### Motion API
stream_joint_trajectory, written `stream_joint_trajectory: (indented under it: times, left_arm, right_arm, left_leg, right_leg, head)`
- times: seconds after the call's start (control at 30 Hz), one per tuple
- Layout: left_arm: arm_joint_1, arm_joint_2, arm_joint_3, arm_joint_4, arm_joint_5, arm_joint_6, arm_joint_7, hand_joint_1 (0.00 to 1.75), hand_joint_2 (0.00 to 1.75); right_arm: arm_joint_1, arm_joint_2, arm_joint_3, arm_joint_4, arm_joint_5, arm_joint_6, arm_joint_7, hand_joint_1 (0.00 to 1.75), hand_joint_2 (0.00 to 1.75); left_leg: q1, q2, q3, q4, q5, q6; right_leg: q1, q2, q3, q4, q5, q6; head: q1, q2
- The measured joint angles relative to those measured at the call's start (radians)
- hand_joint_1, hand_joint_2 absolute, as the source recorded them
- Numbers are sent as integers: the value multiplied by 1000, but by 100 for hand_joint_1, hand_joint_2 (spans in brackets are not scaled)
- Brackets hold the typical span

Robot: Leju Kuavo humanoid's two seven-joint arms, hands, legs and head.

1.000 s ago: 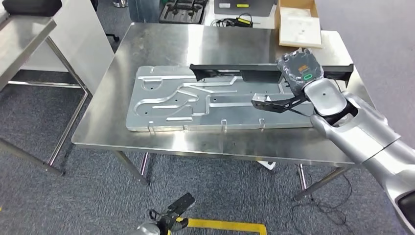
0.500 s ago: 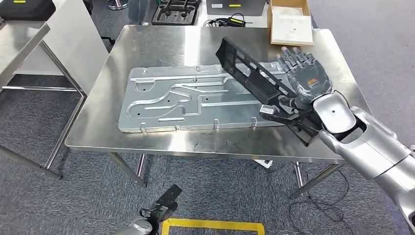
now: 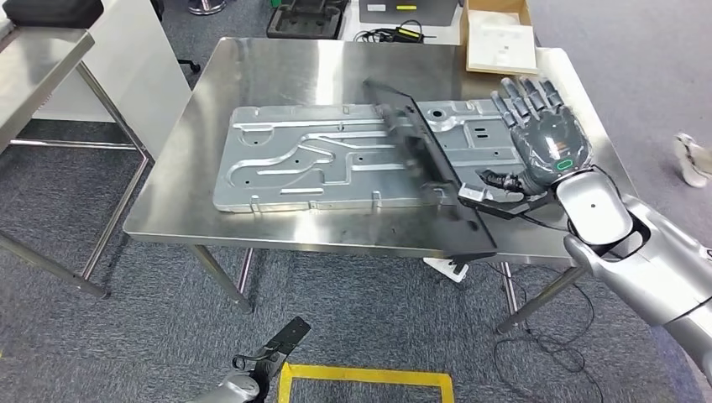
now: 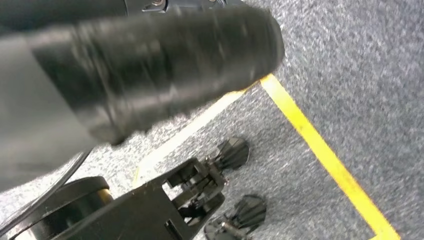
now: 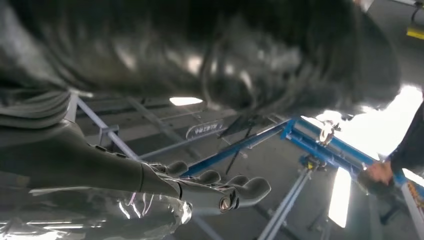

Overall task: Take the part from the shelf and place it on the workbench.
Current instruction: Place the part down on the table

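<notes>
The long black part [image 3: 430,168] shows as a motion-blurred bar lying slantwise across the steel workbench [image 3: 277,71]. Its far end is over the silver panel [image 3: 311,159] and its near end reaches the bench's front edge. My right hand [image 3: 541,134] hovers to the right of the part and apart from it, with its fingers [image 5: 220,192] spread and nothing in them. My right thumb is a dark blur above those fingers in the right wrist view. My left hand [image 3: 273,357] hangs low in front of the bench over the carpet, one dark finger [image 4: 165,65] stretched out and holding nothing.
A cardboard box [image 3: 501,38] sits at the bench's back right, with a black tray [image 3: 306,17] and cables behind it. Another steel table [image 3: 42,59] stands at the left. Yellow floor tape [image 3: 369,378] lies near my feet. A person [image 5: 400,160] is at the right wrist view's edge.
My right hand held the part crosswise over the bench, then opened and drew away to the right. The part swung round and dropped slantwise toward the bench's front edge.
</notes>
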Motion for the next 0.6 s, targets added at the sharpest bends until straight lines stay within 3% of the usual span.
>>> stream_joint_trajectory:
  times: [0.1, 0.13, 0.2, 0.27, 0.3, 0.33, 0.37, 0.43, 0.5, 0.53, 0.6]
  left_arm:
    - [1, -3, 0, 0, -7, -4, 18, 0, 0]
    - [2, -4, 0, 0, -8, -4, 22, 0, 0]
    - [2, -8, 0, 0, -9, -4, 25, 0, 0]
    - [2, -11, 0, 0, -9, -3, 26, 0, 0]
    - [2, -12, 0, 0, -9, -3, 26, 0, 0]
    - [2, -13, 0, 0, -9, -4, 27, 0, 0]
    - [2, -13, 0, 0, -9, -4, 28, 0, 0]
    - [-1, -13, 0, 0, -9, -4, 28, 0, 0]
    - [-6, -13, 0, 0, -9, -4, 28, 0, 0]
    - [-8, -13, 0, 0, -9, -4, 27, 0, 0]
    - [-9, -13, 0, 0, -9, -4, 27, 0, 0]
  right_arm:
    - [4, 3, -18, -10, -7, 10, -6, 0, 0]
    - [5, 6, -21, -11, -9, 15, -8, 0, 0]
    - [6, 11, -28, -10, -12, 18, -8, 0, 0]
    - [8, 15, -37, -8, -14, 17, -9, 0, 0]
    - [10, 17, -40, -6, -14, 17, -11, 0, 0]
    - [12, 19, -42, -5, -14, 17, -13, 0, 0]
    - [14, 20, -43, -4, -14, 17, -15, 0, 0]
    - [17, 22, -47, -3, -14, 16, -18, 0, 0]
    - [18, 23, -53, -3, -15, 13, -16, 0, 0]
    - [18, 24, -55, -3, -18, 10, -15, 0, 0]
    - [22, 27, -59, -4, -24, 4, -11, 0, 0]
  left_leg:
    - [0, -7, -15, 3, 15, -18]
    - [2, -6, -24, 12, 1, -24]
    - [5, -2, -53, 82, -76, -34]
    - [6, -1, -84, 205, -169, -39]
    - [6, -1, -88, 253, -192, -38]
    - [5, -1, -77, 274, -194, -36]
    - [4, -1, -49, 260, -178, -31]
    - [-3, -2, 48, 154, -145, -14]
    - [-11, -2, 126, 42, -145, 0]
    - [-14, -2, 140, 13, -149, 4]
    - [-14, 0, 141, -11, -129, 11]
  right_leg:
    - [4, 1, -21, -3, 17, -29]
    - [4, -1, -29, -3, 25, -38]
    - [3, -7, -50, -4, 45, -53]
    - [5, -9, -75, -4, 64, -59]
    - [7, -10, -89, -4, 74, -60]
    - [9, -10, -102, -4, 84, -60]
    - [11, -10, -114, -3, 94, -60]
    - [14, -10, -134, -4, 112, -58]
    - [15, -12, -142, -7, 129, -50]
    - [13, -13, -143, -12, 138, -45]
    - [10, -14, -142, -26, 157, -32]
  head:
    - [-1, 0]
    - [-1, 0]
    - [-3, 0]
    - [-5, 0]
    - [-5, 0]
    - [-5, 0]
    - [-5, 0]
    - [-5, 0]
    - [-4, 0]
    - [-4, 0]
    - [-6, 0]
